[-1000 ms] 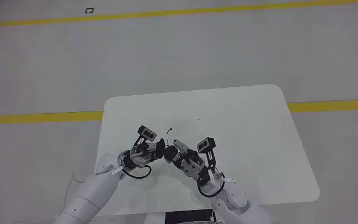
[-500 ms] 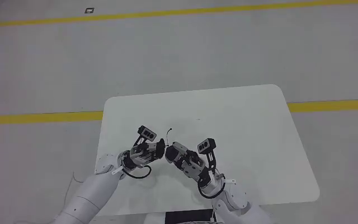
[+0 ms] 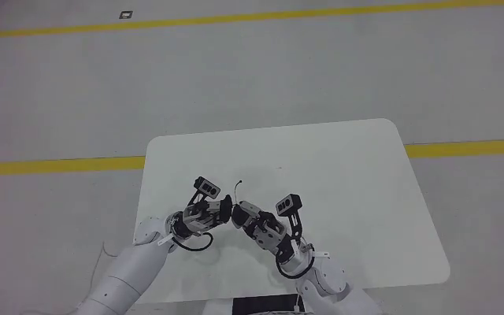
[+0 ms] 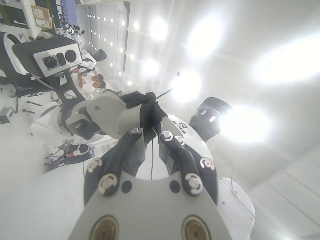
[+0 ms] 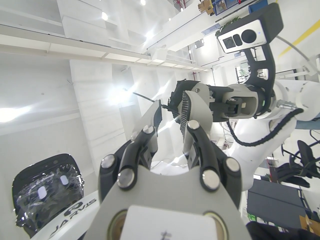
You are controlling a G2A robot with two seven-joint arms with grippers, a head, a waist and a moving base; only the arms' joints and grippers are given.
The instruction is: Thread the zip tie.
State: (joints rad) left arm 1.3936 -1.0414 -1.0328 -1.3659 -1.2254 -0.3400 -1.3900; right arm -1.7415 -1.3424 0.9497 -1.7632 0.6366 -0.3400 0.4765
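The zip tie [image 3: 238, 189] is a thin black strap held up above the white table [image 3: 339, 173], where the two grippers meet tip to tip. My left gripper [image 4: 152, 123] is shut on the zip tie [image 4: 152, 156], whose free tail pokes out beyond the fingertips. In the top view the left gripper [image 3: 223, 211] faces the right gripper [image 3: 239, 211] closely. My right gripper [image 5: 171, 112] stands open, its jaws apart, and the zip tie tail [image 5: 143, 96] crosses just past one fingertip [image 5: 157, 112]. The left gripper [image 5: 178, 98] sits right behind that gap.
Both arms hover over the near-left part of the table. The table's right half and far edge [image 3: 276, 130] are bare. Grey floor with yellow lines [image 3: 236, 17] lies beyond, with a small dark marker [image 3: 126, 14] far off.
The right gripper has closed partway. The left arm and the zip tie have stayed where they were.
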